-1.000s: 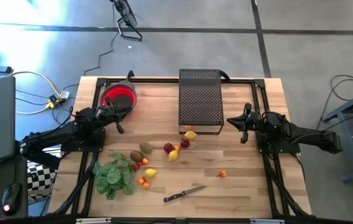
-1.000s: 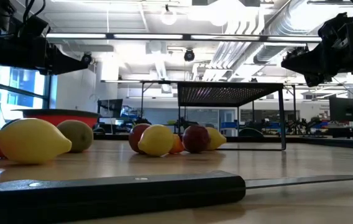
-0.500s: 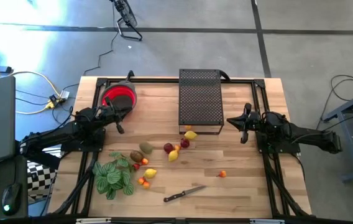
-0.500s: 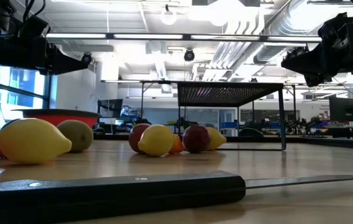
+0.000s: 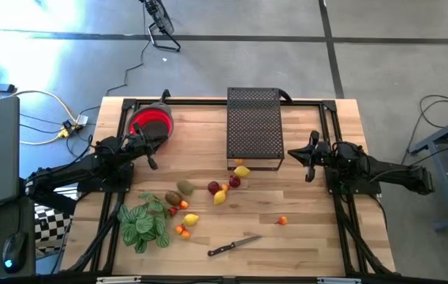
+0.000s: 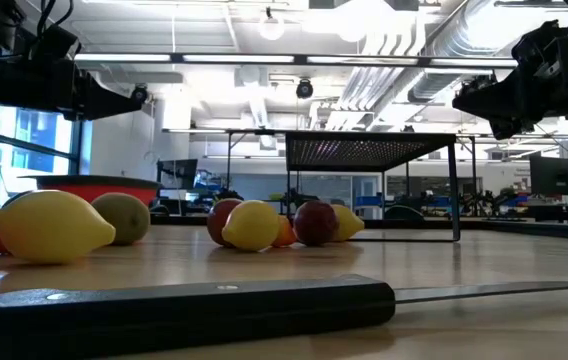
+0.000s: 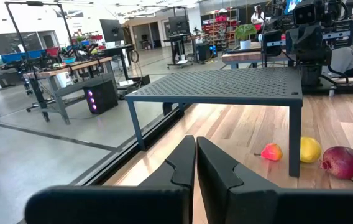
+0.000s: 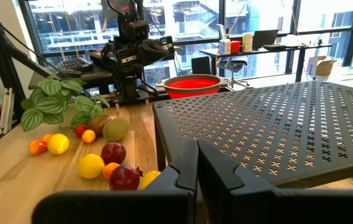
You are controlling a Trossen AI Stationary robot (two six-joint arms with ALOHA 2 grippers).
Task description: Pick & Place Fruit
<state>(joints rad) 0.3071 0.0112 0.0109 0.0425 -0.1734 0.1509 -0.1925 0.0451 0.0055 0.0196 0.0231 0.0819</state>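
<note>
- Overhead, the left gripper (image 5: 152,161) is hovering just in front of the red bowl (image 5: 151,121) at the table's far left, fingers pressed together and holding nothing.
- The right gripper (image 5: 308,164) is hanging over the table's right side, beside the black perforated rack (image 5: 254,126), jaws likewise closed and gripping nothing.
- The fruit is lying loose on the wooden table (image 5: 303,229), none of it sitting in the bowl.
- A yellow lemon (image 5: 242,171) is resting at the rack's near edge, with a dark red apple (image 5: 234,182), a second red apple (image 5: 214,188) and another lemon (image 5: 219,197) clustering just in front of it.
- A brown kiwi (image 5: 184,188) and a second kiwi (image 5: 173,198) are lying further left, near the green striped plant (image 5: 143,224).
- A third lemon (image 5: 191,220) and small orange pieces (image 5: 182,230) are sitting beside the plant's leaves.
- One tiny orange fruit (image 5: 282,221) is lying alone toward the right.
- A black-handled knife (image 5: 233,246) is lying near the table's front edge, apart from the fruit.
</note>
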